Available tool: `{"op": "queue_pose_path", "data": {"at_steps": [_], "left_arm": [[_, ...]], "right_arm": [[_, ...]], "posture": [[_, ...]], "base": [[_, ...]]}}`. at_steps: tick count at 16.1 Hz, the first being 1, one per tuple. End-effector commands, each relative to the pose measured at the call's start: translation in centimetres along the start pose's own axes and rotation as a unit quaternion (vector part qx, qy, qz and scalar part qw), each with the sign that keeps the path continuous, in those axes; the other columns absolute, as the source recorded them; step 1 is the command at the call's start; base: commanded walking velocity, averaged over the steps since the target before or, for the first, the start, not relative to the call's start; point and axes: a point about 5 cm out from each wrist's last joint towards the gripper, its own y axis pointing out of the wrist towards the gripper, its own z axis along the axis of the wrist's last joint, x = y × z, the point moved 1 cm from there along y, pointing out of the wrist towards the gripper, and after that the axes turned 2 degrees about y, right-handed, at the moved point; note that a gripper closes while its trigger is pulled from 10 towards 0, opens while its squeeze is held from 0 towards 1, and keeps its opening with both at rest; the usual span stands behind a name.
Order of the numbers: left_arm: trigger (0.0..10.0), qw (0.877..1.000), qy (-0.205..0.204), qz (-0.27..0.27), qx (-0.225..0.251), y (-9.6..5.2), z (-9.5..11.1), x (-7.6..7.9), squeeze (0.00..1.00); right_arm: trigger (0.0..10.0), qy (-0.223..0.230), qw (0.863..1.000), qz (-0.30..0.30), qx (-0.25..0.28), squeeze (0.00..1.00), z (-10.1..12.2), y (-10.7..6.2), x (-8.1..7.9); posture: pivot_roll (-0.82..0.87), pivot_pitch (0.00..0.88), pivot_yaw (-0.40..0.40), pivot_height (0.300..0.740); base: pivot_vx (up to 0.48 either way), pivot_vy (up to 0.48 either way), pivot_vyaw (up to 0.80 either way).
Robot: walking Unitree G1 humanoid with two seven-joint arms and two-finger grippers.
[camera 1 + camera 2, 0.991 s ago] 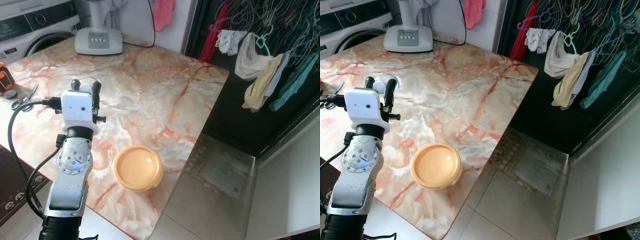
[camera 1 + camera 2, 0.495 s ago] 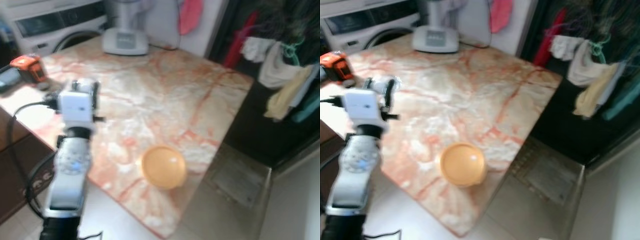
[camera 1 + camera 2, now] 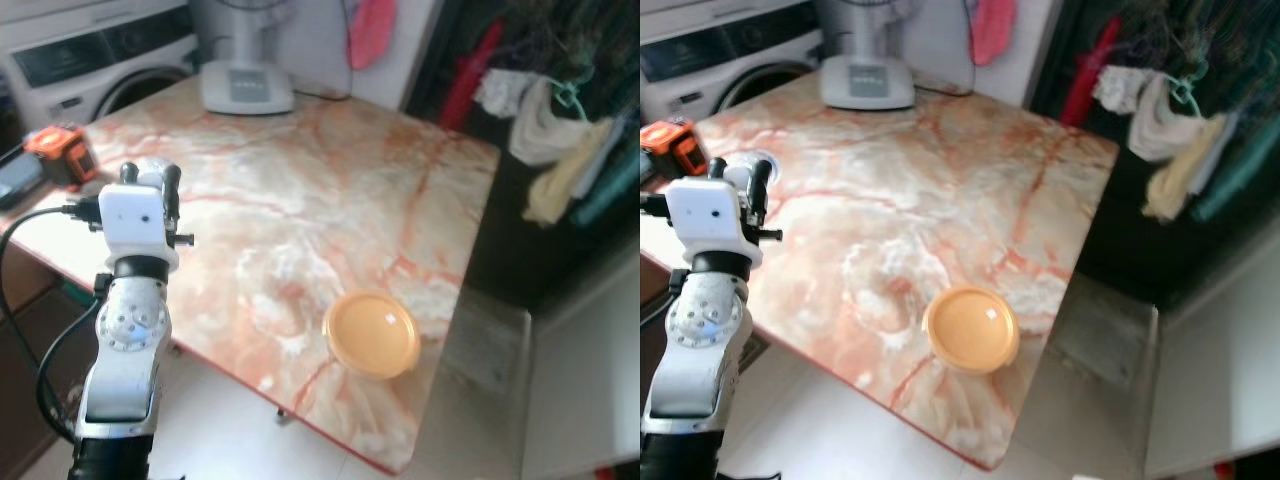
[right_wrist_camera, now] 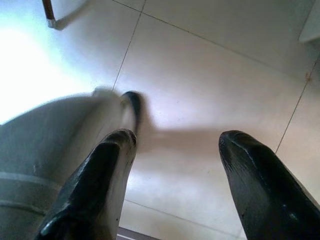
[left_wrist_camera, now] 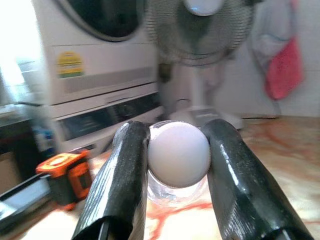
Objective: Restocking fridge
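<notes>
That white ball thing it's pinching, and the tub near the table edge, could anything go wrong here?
Possibly. The left gripper holds the round white object only by its sides, so it might slip. The orange lidded container sits near the marble table's edge, where a bump could knock it off.

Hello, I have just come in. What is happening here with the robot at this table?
The robot stands at a marble table. Its left gripper is raised over the table's edge and shut on a small clear jar with a white lid. A round orange container sits near the table's front edge, untouched. A fan's base and an orange tape measure are also on the table. The right gripper hangs open above the tiled floor.
</notes>
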Motion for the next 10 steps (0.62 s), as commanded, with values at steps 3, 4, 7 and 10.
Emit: {"op": "queue_pose_path", "data": {"at_steps": [3,4,7,10], "left_arm": [[10.0,0.999,-0.01,-0.025,0.03,0.24,1.41,1.37,0.0],[10.0,0.999,-0.011,-0.026,0.033,0.27,1.57,1.4,0.0],[10.0,0.998,-0.001,-0.041,0.044,0.29,1.94,1.84,0.0],[10.0,0.998,0.001,-0.043,0.044,0.24,1.9,1.95,0.0]], "right_arm": [[10.0,0.008,1.0,-0.016,-0.015,0.0,-1.07,-0.35,0.97],[10.0,0.007,1.0,-0.015,-0.015,0.0,-1.08,-0.35,0.96],[10.0,0.006,1.0,-0.015,-0.016,0.0,-1.09,-0.35,0.97],[10.0,0.006,1.0,-0.015,-0.016,0.0,-1.09,-0.36,1.0]], "posture": [[0.08,0.081,-0.101,0.74],[0.08,0.081,-0.101,0.74],[0.08,0.08,-0.103,0.74],[0.08,0.081,-0.105,0.74]], "base": [[0.0,0.0,-0.78],[0.0,0.0,-0.78],[0.0,0.0,-0.78],[0.0,0.0,-0.78]]}}
